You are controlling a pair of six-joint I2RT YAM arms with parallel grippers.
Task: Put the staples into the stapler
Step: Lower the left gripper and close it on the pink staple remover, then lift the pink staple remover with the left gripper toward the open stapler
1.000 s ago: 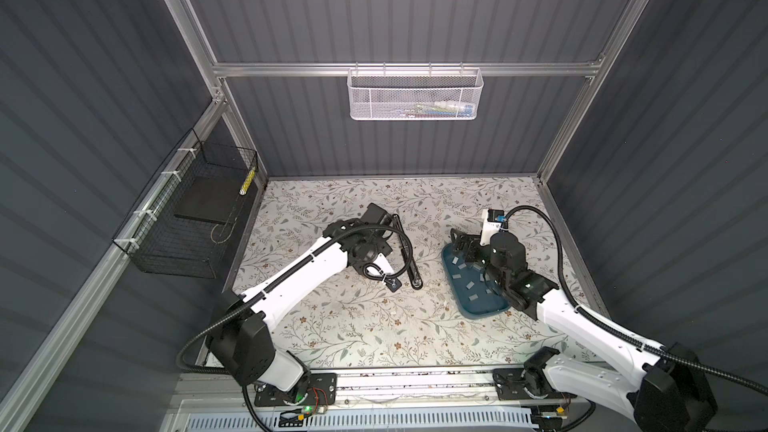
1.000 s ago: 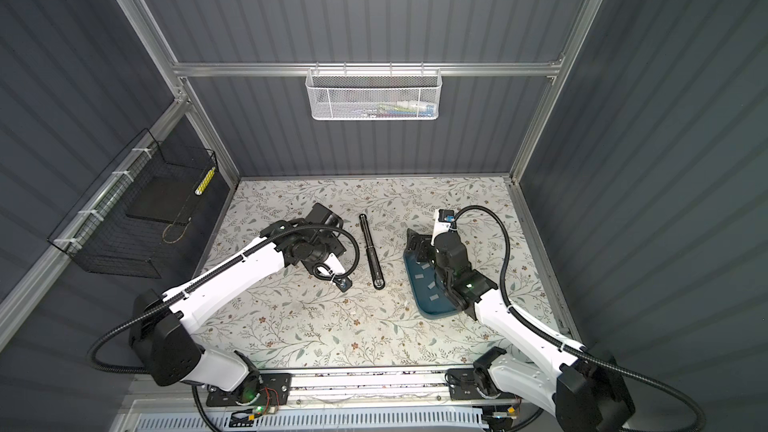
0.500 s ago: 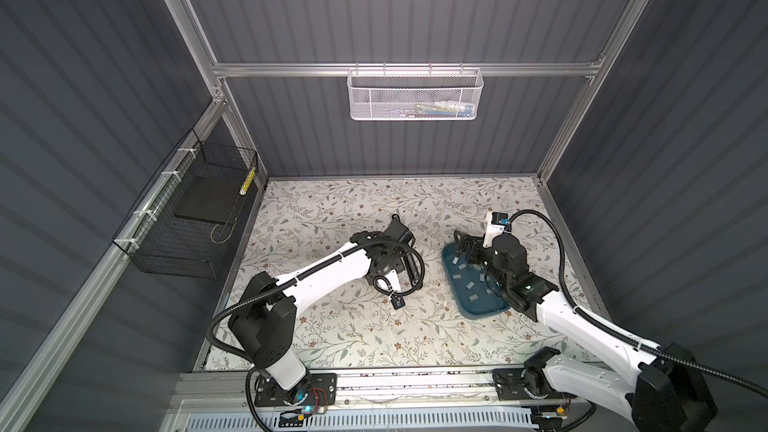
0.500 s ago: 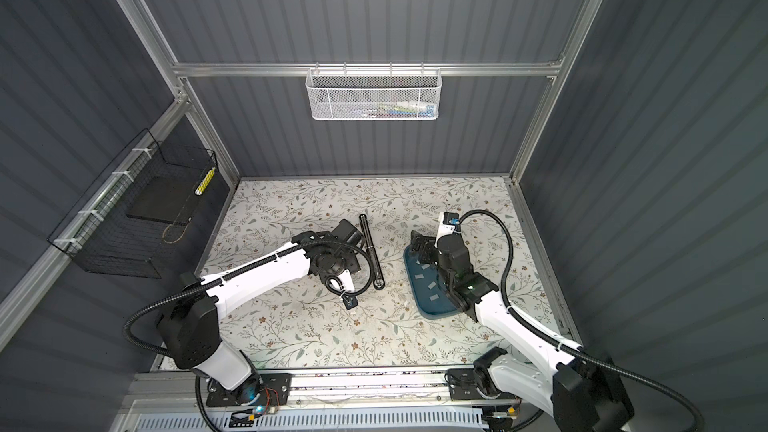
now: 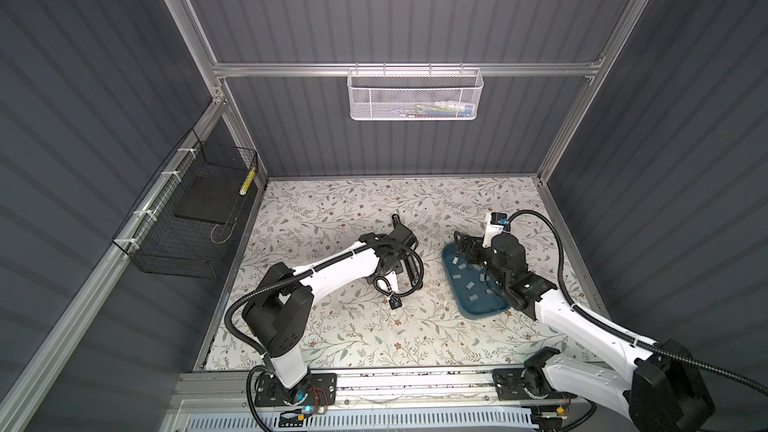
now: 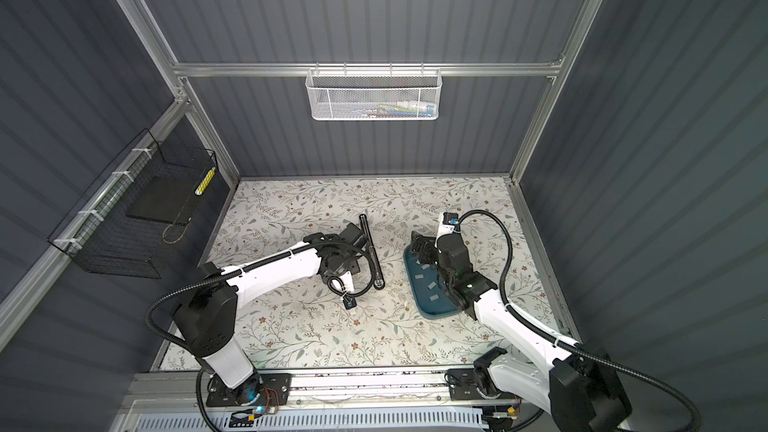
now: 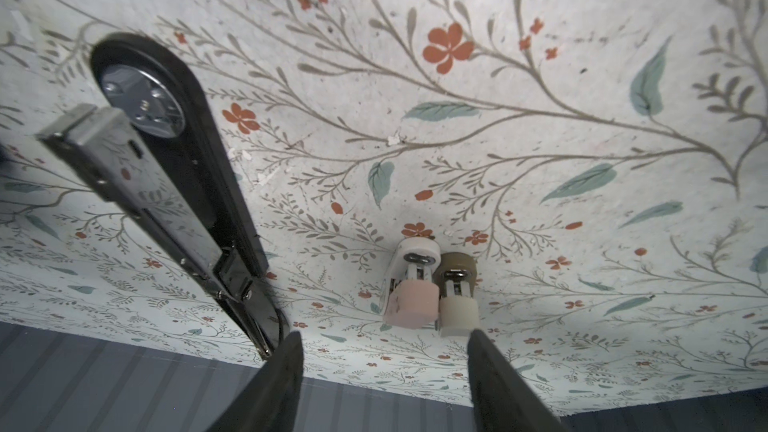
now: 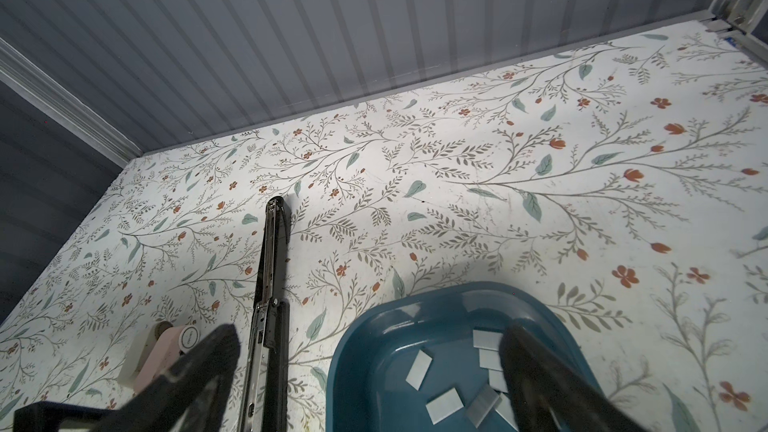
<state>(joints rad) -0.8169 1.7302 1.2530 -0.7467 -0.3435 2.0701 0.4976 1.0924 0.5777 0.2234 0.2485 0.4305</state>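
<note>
1. Staples (image 8: 419, 369) lie loose as flat grey strips on the floor of a blue tray (image 8: 361, 351), some overlapping near one wall; none is lifted, and none shows in the stapler
2. Stapler (image 6: 372, 251), long and black, lies on the floral bench (image 6: 316, 326) just left of the tray in both top views, its metal rail exposed along the top; whether the channel is ready to take a strip I cannot tell
3. Right gripper (image 8: 370, 338) hangs over the far end of the tray, jaws spread wide and empty, one finger above the overlapping strips
4. Left gripper (image 7: 383, 342) sits low beside the stapler's black body, jaws about half apart and holding nothing; a pink small stapler (image 7: 411, 301) and a beige small stapler (image 7: 457, 305) stand touching each other close ahead of its fingertips
5. Likely step: lowering the left gripper and closing it by the small staplers. The strips lie flush on slick plastic, so wide jaws may skate over them or nip two at once; a hard pinch could snap a strip, and a downward push could shove the tray
6. Unheld, the stapler may slide or pivot when a strip is pressed in, and the left fingers could knock the small staplers while closing
</note>
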